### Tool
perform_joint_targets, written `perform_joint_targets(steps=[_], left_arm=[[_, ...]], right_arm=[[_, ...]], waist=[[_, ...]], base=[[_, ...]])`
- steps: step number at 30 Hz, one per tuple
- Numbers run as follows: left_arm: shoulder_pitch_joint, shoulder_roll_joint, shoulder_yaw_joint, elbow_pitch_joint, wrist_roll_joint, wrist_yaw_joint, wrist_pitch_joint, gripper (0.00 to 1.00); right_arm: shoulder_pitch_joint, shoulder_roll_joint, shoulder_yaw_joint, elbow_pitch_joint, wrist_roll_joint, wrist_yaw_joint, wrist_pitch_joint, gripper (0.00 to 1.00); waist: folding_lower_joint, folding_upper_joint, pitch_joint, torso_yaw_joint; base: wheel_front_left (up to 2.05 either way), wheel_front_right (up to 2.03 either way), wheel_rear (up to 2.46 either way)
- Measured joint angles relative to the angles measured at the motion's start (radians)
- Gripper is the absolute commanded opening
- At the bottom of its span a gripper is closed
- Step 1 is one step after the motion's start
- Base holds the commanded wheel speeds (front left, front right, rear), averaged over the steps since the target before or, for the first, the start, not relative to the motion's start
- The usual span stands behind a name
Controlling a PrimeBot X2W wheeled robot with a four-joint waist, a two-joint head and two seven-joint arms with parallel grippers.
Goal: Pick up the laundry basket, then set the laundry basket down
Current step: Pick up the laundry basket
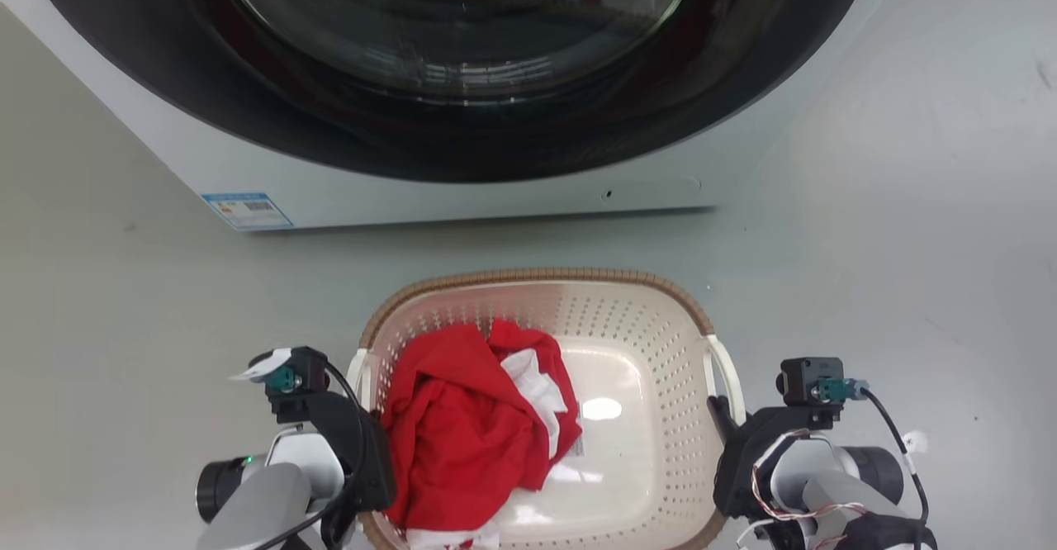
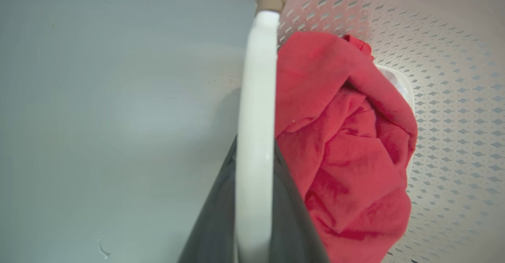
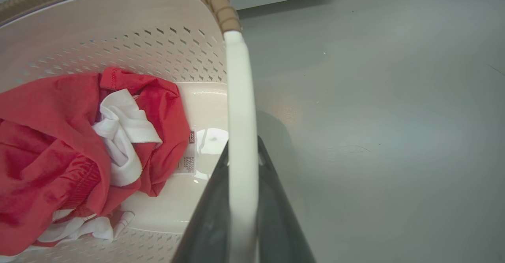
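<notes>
While the head view places the laundry basket [image 1: 636, 302] before the washing machine [image 1: 462, 195], left gripper [image 1: 363, 443] and right gripper [image 1: 727, 430] flanking it, the left wrist view adds fingers [image 2: 294, 219] clamped on its white handle [image 2: 256, 97] beside a red garment [image 2: 347, 144]; the right wrist view, fingers [image 3: 276, 219] clamped on the opposite handle [image 3: 238, 97], plus a white cloth [image 3: 122, 136].

The washing machine [image 1: 413, 195] stood on the floor [image 1: 908, 244] at 12 o'clock. The laundry basket [image 1: 537, 276] sat before it at 6 o'clock, well apart from its front, with floor between them. Whether the basket touched the floor could not be told. A heap of clothing [image 1: 462, 434] lay in the basket, filling its 9 o'clock half. The 3 o'clock half of the basket bottom lay bare. The left claw [image 2: 256, 148] was at the basket's 9 o'clock side, with the left handle [image 2: 258, 77] between its fingers. The right claw [image 3: 242, 146] was at the 3 o'clock side, with the right handle [image 3: 238, 89] between its fingers.
</notes>
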Motion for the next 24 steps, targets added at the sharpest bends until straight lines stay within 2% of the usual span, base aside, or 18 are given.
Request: perform_joint_targets(steps=[24], left_arm=[[0.183, -0.003, -0.049, 0.004, -0.069, 0.0, 0.12, 0.0]], right_arm=[[0.168, 0.009, 0.036, 0.039, 0.087, 0.018, 0.097, 0.0]], waist=[[0.0001, 0.0, -0.273, 0.001]], base=[[0.0, 0.0, 0.0]])
